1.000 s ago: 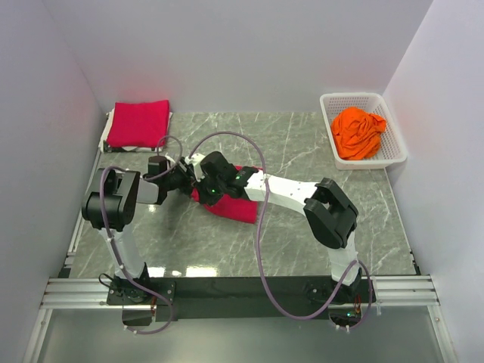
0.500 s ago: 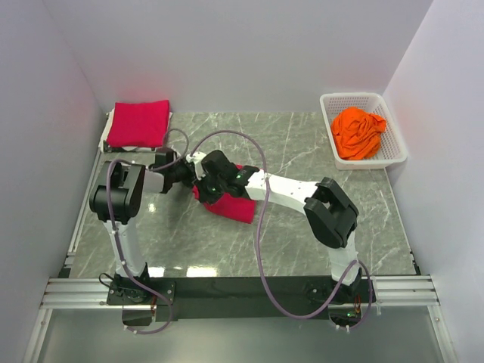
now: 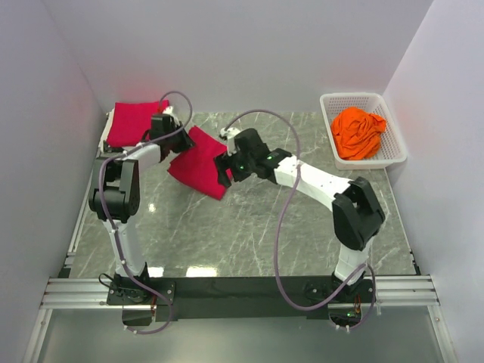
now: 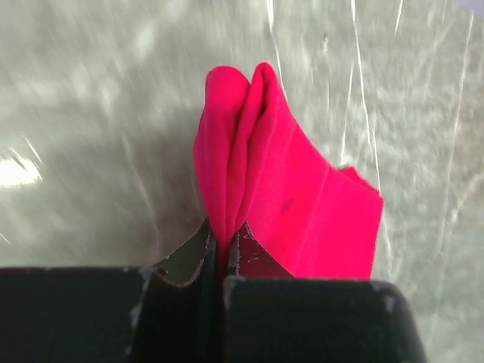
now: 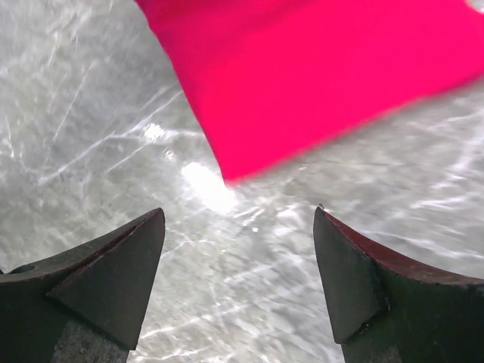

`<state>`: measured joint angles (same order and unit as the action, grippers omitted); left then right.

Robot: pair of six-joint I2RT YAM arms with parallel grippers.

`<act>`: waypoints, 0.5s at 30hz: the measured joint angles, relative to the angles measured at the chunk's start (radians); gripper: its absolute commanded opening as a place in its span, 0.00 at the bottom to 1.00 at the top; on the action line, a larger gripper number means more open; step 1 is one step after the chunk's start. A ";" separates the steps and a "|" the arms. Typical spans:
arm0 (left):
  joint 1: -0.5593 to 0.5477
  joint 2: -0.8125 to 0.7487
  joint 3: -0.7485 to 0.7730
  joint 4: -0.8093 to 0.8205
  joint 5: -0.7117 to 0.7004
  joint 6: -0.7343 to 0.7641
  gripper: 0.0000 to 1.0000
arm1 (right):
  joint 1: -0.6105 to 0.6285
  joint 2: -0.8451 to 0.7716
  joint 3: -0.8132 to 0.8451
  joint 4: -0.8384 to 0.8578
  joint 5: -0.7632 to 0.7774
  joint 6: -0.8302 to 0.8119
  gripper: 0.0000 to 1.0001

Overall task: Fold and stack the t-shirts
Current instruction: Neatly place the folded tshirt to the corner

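Basket (image 3: 349, 96) with orange t-shirt (image 3: 358, 134) sits well apart from red t-shirt (image 3: 198, 162).

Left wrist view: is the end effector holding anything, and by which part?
The left end effector is shut on the red t-shirt, pinching a bunched fold at its edge. The right end effector, open, holds nothing.

right gripper (image 5: 238, 212): jaws spread wide, only table between them | red t-shirt (image 5: 318, 83): folded, ahead of the fingers, nearest corner pointing toward the gap, apart from both | marble tabletop (image 5: 91, 136): beneath, bright glare just beyond the fingertips
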<state>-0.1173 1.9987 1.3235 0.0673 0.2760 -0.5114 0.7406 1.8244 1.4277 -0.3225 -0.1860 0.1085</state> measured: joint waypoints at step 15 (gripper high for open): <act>0.105 0.179 0.513 -0.142 -0.087 0.222 0.01 | -0.057 -0.051 -0.047 -0.015 0.008 -0.024 0.86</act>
<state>-0.0128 2.1777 1.8366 -0.0746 0.1886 -0.2893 0.6834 1.7729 1.3811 -0.3374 -0.1780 0.0841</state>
